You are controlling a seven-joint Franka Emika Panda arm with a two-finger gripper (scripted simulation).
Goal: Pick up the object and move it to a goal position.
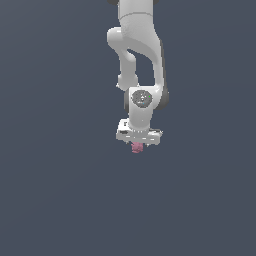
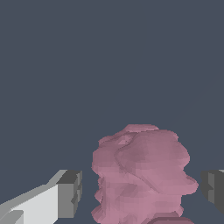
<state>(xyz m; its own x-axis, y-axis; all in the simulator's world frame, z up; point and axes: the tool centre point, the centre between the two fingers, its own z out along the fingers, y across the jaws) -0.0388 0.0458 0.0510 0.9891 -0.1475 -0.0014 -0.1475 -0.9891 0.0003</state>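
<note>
Right now I have the tool (image 1: 137,145) straddling the pink clump (image 2: 140,175), pads (image 2: 70,193) spread wide with gaps on both sides, not gripping. The clump sits between them on the surface (image 1: 55,190), centred so closing should catch it evenly.

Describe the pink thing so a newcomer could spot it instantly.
Follow the white arm down to its pincer. Between the pincer's fingers sits the dusty-pink clump, lumpy like a raspberry. It is the only coloured thing against the plain grey background.
</note>
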